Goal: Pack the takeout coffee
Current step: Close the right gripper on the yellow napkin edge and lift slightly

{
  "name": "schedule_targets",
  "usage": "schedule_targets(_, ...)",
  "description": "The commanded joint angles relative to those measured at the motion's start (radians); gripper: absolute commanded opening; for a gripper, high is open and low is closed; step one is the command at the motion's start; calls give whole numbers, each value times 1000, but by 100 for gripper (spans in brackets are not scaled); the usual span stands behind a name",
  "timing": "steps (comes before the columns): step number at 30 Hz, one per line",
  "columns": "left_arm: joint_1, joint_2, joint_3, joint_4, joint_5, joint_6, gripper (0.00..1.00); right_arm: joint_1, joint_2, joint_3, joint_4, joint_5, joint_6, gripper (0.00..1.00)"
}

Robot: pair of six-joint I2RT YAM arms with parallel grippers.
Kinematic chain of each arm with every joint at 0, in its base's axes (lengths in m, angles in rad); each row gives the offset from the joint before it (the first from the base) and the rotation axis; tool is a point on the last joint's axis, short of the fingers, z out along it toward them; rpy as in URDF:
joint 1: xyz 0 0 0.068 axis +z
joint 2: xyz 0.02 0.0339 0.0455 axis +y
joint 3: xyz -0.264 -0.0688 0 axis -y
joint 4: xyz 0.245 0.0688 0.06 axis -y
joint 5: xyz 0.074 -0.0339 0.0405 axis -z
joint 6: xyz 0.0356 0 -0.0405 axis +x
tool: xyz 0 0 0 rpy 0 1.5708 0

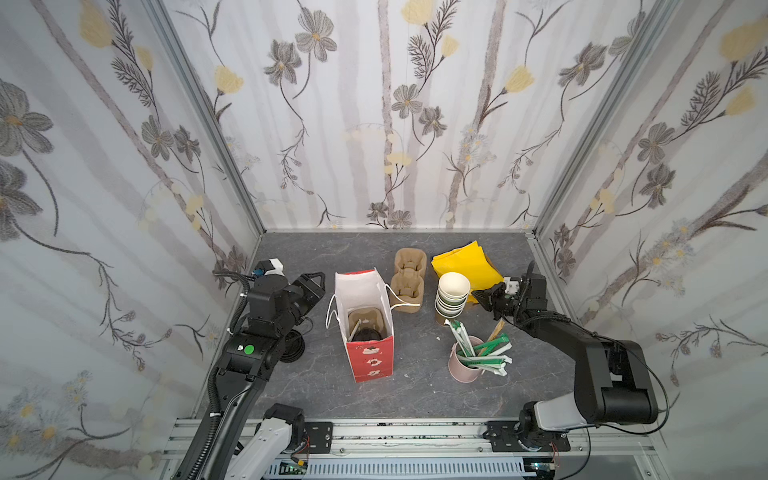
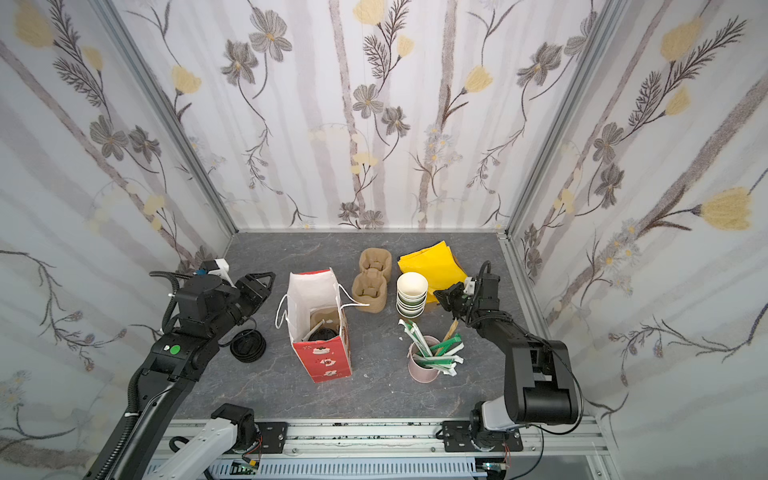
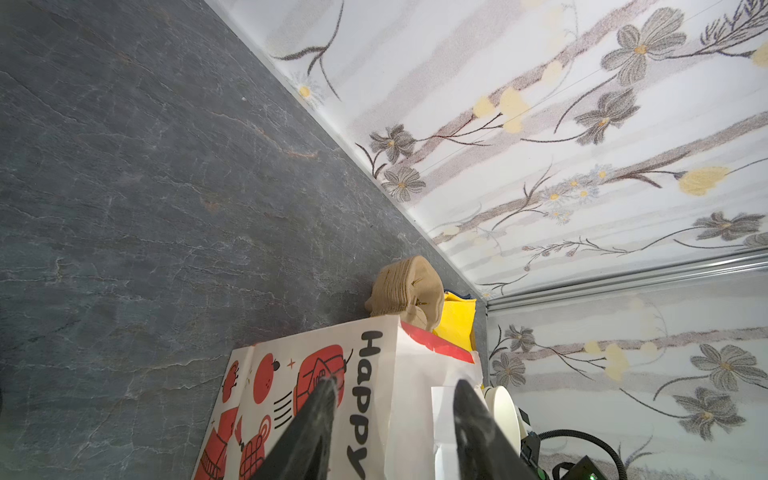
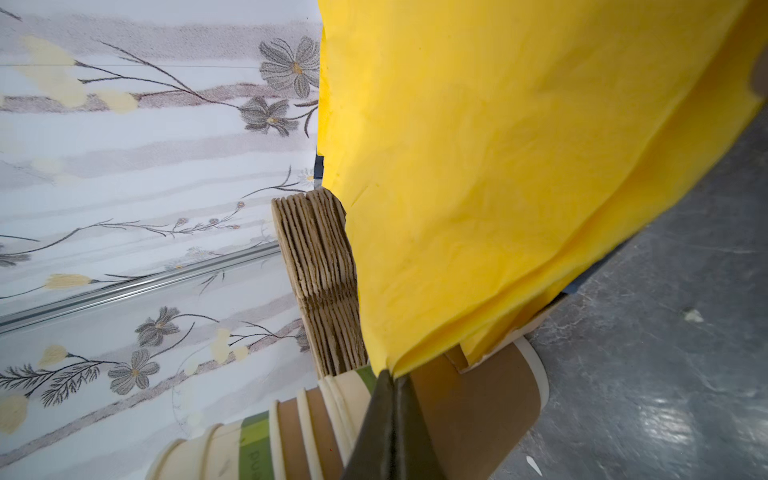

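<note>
- Red and white paper makes the bag (image 1: 372, 361), which stands open in the middle of the grey table (image 1: 415, 395) in both top views. The coffee (image 1: 368, 333) sits deep inside it, in a brown tray (image 1: 360, 316); only its round black lid shows.
- In a top view, the left gripper (image 1: 318, 284) hangs just beside the bag's far left rim, not touching it. The right gripper (image 1: 478, 296) is on the other side, at the near corner of the yellow napkins (image 1: 461, 262), close to the stack of cups (image 1: 453, 286). The spare trays (image 1: 409, 278) and the pink cup of straws (image 1: 463, 365) stand apart from both grippers.
- In a top view, the same things show again: coffee (image 2: 326, 334) in the bag (image 2: 324, 361), left gripper (image 2: 266, 282) beside it, right gripper (image 2: 439, 294) at the napkins (image 2: 428, 264).
- In the left wrist view, the left gripper (image 3: 397, 382) has its fingers apart with nothing between them. The bag's (image 3: 291, 374) printed side is right in front. The coffee is hidden from here.
- In the right wrist view, the right gripper (image 4: 392, 376) has its fingers pressed together on the corner of the napkins (image 4: 498, 166). The coffee is not seen here.
- I think the coffee part is done, and the step now is getting a napkin to add to the bag.
- Next, the right arm should lift gently so only the top sheet comes away. Then it must carry the sheet over to the open bag without bumping the stack of cups.
</note>
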Motion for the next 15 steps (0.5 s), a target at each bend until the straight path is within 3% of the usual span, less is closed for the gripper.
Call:
schedule_targets(1, 1, 2, 2, 34, -5, -2, 47, -3, -41, 1, -40, -4, -23, 0)
schedule_targets(15, 0, -15, -27, 39, -3, -14, 47, 20, -16, -99, 88, 15, 37, 1)
